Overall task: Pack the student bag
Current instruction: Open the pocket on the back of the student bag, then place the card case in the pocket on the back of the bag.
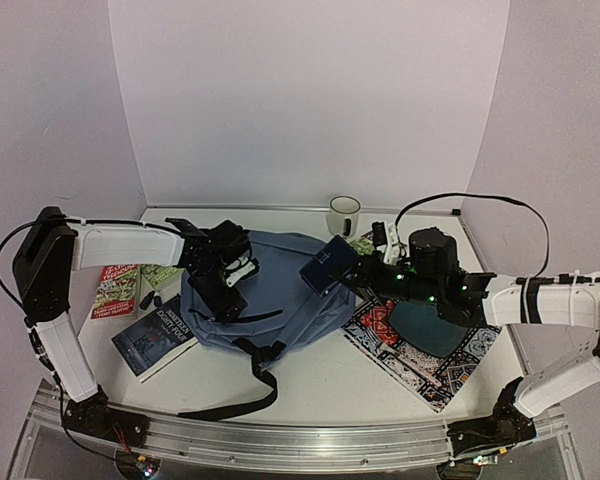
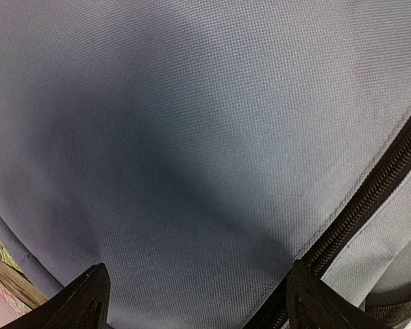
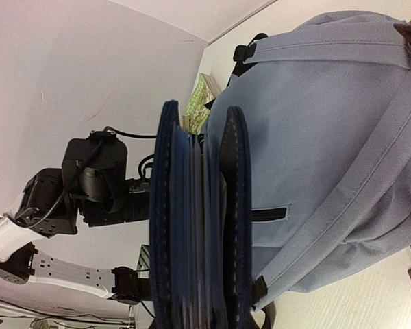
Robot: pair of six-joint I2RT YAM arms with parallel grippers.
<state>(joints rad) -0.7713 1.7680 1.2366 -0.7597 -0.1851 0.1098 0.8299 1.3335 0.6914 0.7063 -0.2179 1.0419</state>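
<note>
The student bag (image 1: 270,300), a slate-blue backpack, lies flat in the middle of the table, and its fabric and dark zipper (image 2: 370,199) fill the left wrist view. My left gripper (image 1: 223,292) hovers close over the bag's left part, open, with nothing between its fingertips (image 2: 89,298). My right gripper (image 1: 365,275) is shut on a dark blue stitched case (image 1: 328,265), held on edge above the bag's right side. In the right wrist view the case (image 3: 195,233) stands in front of the bag (image 3: 315,137) and hides my own fingers.
A white mug (image 1: 344,215) stands at the back. A dark book (image 1: 155,335) and a red booklet (image 1: 115,290) lie left of the bag. A patterned cloth mat (image 1: 430,355) lies to the right. The bag's black strap (image 1: 250,390) trails toward the front edge.
</note>
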